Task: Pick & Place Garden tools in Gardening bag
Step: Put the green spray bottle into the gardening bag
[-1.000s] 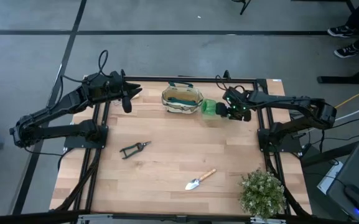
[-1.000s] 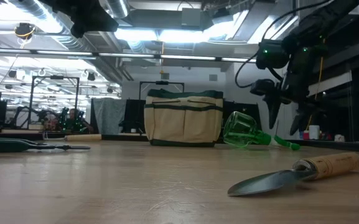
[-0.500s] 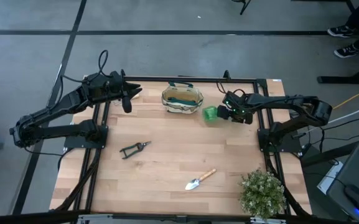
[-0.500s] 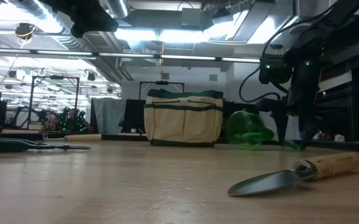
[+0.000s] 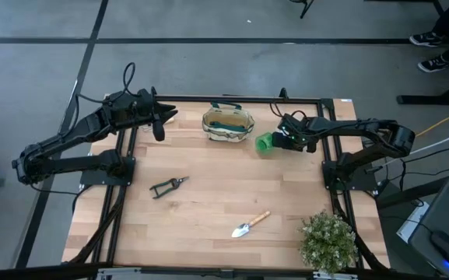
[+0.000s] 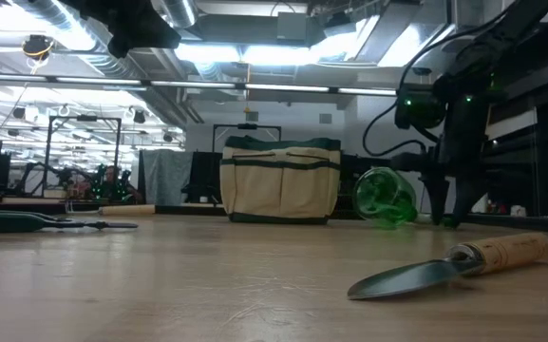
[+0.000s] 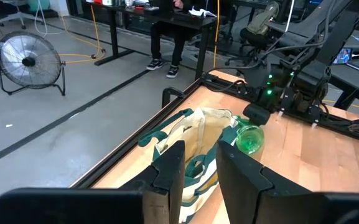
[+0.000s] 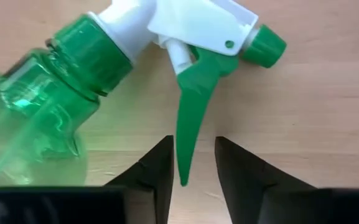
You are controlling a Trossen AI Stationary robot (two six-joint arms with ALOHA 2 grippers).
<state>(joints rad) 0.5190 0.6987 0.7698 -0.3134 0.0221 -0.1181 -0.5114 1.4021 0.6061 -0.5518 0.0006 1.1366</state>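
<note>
- High view: the cream gardening bag [image 5: 228, 124] with dark green trim stands upright near the far edge of the wooden bench [image 5: 208, 202], its mouth open.
- Just beside the bag, on the right arm's side, the translucent green spray bottle [image 5: 264, 142] lies on its side on the bench, close to the bag; whether they touch cannot be told.
- The right hand [image 5: 288, 140] is low over the bottle's spray head. In the right wrist view the two dark fingers [image 8: 157, 171] stand apart on either side of the tip of the green trigger [image 8: 190, 106], with gaps showing on both sides, so the hand is open and not gripping (the white nozzle and green cap lie flat on the wood).
- The left hand [image 5: 159, 124] hangs above the bench's far left corner, well apart from the tools; in the left wrist view its fingers [image 7: 170, 168] stand a little apart with nothing between them.
- Black pruning shears [image 5: 168, 186] lie flat on the left half of the bench.
- A silver trowel [image 5: 250, 225] with a wooden handle lies nearer the front, right of centre.
- A bushy potted plant [image 5: 329, 241] sits at the front right corner.
</note>
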